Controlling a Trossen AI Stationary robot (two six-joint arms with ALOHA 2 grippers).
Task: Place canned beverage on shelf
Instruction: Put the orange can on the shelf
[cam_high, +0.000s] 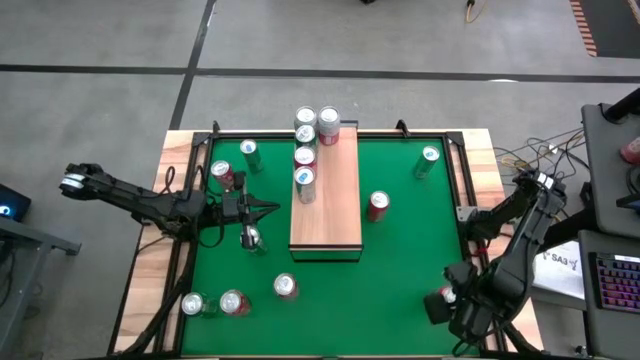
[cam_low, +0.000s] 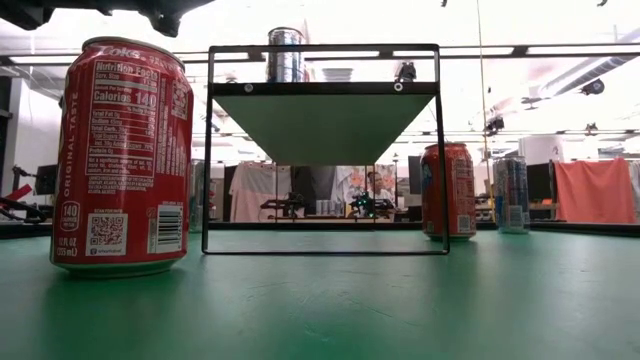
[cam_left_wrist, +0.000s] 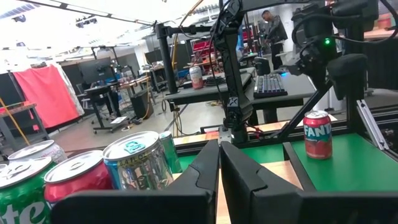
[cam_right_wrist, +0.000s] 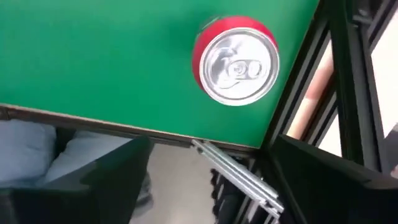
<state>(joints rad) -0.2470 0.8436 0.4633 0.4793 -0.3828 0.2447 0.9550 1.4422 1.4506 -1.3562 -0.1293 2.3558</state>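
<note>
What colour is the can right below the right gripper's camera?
Red, with a silver top; the right wrist view shows it best.

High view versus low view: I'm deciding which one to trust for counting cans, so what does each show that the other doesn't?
Only the high view shows the five cans standing on the shelf's top, plus the left pincer shut beside it and the right pincer over a red can at the table's corner. Only the low view shows the big red can's label and the shelf's underside. Both show the shelf and the red can beside it.
</note>
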